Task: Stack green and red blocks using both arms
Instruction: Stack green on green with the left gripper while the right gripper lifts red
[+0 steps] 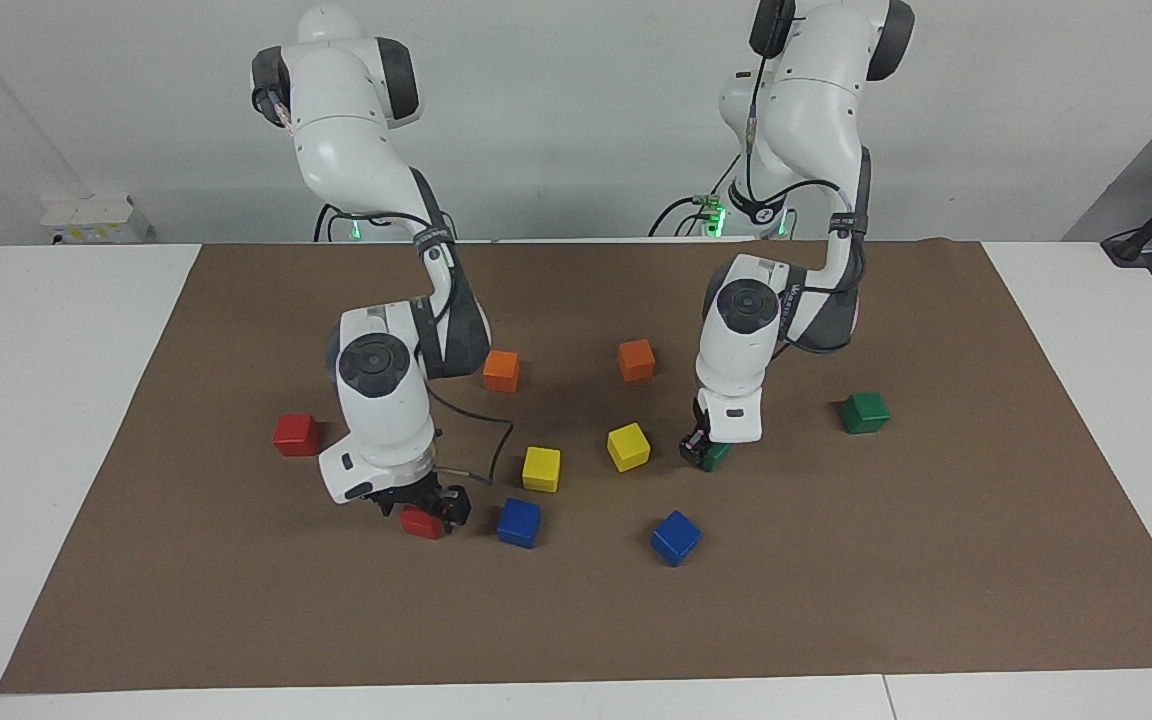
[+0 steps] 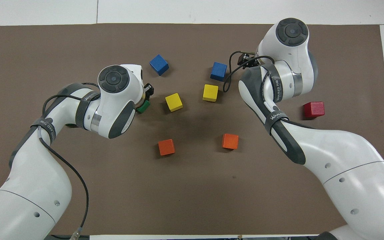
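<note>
The fingers (image 1: 448,506) of my right gripper (image 1: 424,508) hover open above a red block (image 1: 421,522) in the facing view's lower left, low on the brown surface (image 1: 836,600); they have not closed on it. My left gripper (image 1: 701,447), at centre right, sits down over a green block (image 1: 715,455), grip unclear. The second red block (image 1: 295,434) lies left of centre, the second green block (image 1: 865,412) at the right.
</note>
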Robot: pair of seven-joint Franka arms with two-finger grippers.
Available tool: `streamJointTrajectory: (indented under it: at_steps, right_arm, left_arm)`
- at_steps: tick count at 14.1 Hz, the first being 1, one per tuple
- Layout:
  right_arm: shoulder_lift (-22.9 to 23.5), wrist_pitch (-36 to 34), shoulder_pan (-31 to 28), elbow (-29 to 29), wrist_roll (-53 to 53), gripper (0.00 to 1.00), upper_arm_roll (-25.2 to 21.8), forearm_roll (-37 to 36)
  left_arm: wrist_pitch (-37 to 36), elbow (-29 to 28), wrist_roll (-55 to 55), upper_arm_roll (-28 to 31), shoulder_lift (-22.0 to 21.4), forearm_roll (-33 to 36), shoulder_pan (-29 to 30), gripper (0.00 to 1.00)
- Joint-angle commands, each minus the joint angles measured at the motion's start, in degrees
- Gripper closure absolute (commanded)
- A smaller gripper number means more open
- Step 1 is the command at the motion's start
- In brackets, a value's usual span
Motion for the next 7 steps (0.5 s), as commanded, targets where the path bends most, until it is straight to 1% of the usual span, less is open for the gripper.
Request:
streamJointTrajectory:
  at_steps: [1, 2, 3, 4, 5, 6, 7]
  right_arm:
    - [-0.04, 5.94, 0.17, -4.32, 1.8, 0.0, 0.33, -0.23]
    - [-0.3, 7.1, 0.17, -6.08, 1.98, 0.0, 0.33, -0.23]
    - [-0.65, 7.11, 0.17, -6.97, 1.89, 0.0, 0.33, -0.32]
    - [-0.83, 6.41, 0.17, -7.07, 1.72, 0.02, 0.33, -0.32]
    - [-0.83, 6.14, -0.09, -7.07, 1.37, 0.16, 0.33, -0.41]
    - [-0.92, 5.88, -0.09, -7.07, 0.84, 0.36, 0.33, -0.41]
    - [-0.92, 5.36, -0.09, -6.98, 0.66, 0.64, 0.33, -0.41]
  left_arm:
    - [-7.48, -1.82, 14.19, -0.11, -6.93, 1.21, 4.52, 1.0]
    - [-11.08, -2.35, 21.92, -0.28, -9.66, 0.42, 7.41, 1.0]
    - [-14.6, -2.35, 30.44, -0.2, -11.87, -2.2, 10.14, 1.0]
    - [-16.98, -2.35, 39.58, -0.02, -13.37, -3.88, 12.86, 1.0]
    - [-18.92, -2.09, 49.41, -0.19, -14.17, -5.02, 16.46, 1.0]
    - [-19.9, -1.83, 56.65, -0.11, -14.26, -6.78, 19.28, 1.0]
    - [-19.47, -2.09, 62.46, 0.07, -14.26, -7.66, 21.31, 1.0]
